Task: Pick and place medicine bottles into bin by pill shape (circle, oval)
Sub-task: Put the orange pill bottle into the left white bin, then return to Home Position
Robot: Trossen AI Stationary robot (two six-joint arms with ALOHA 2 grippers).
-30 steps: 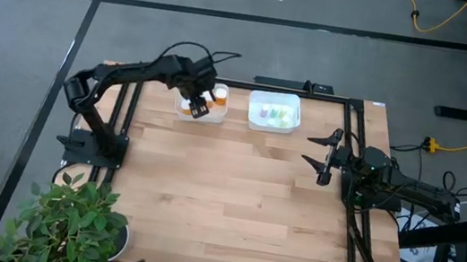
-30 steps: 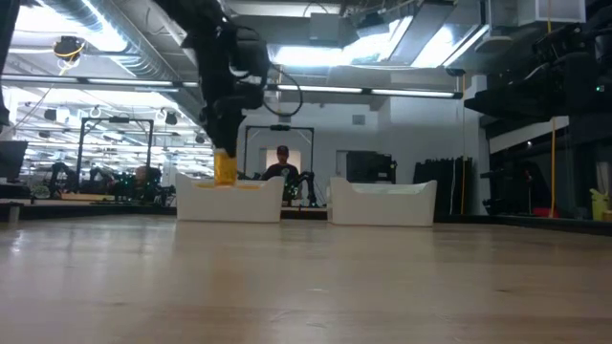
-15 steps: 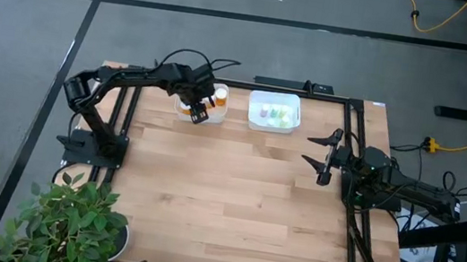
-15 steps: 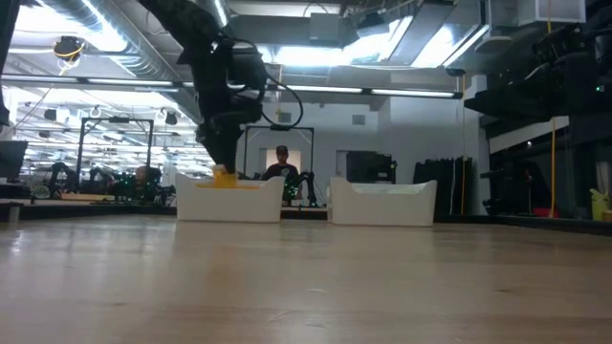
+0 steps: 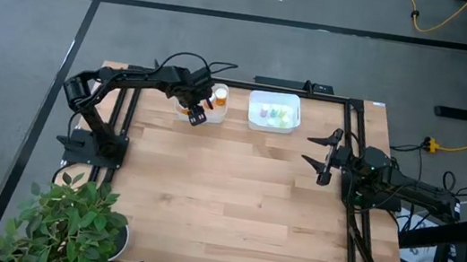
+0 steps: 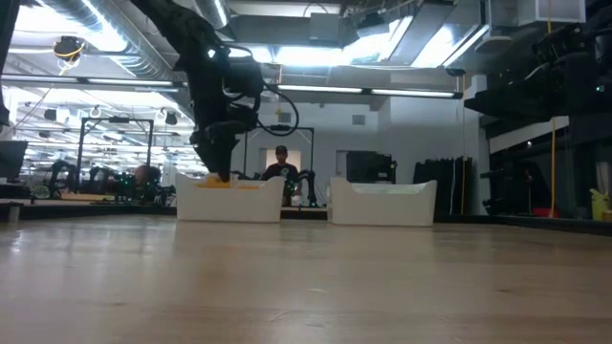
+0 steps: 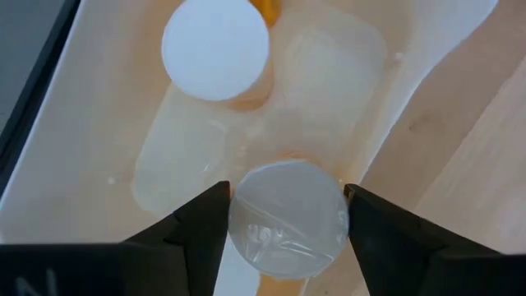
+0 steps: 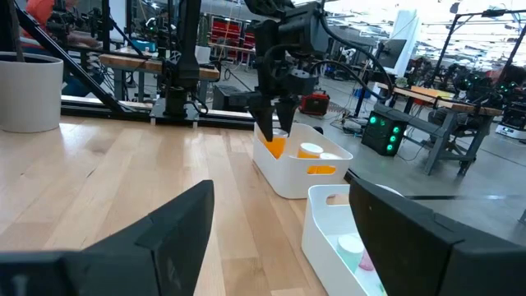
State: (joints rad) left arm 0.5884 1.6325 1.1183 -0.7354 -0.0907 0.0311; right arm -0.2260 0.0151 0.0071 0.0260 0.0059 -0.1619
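While an orange medicine bottle (image 7: 287, 216) stands inside the left white bin (image 5: 198, 115), the left gripper (image 7: 287, 215) brackets its cap, grip unclear. Well apart, the right gripper (image 5: 324, 158) waits, fingers spread wide.

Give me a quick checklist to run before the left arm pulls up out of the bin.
1. Left tool inside left white bin: ok.
2. Bottle between its fingers down in the bin: ok, sunk below the rim in the low view.
3. Bottle released: cannot tell, the fingers stand right beside the cap.
4. Neighbouring white-capped orange bottle apart from the fingers: ok.
5. Right tool parked at the table's right edge, open: ok.
6. Table free of loose bottles: ok.
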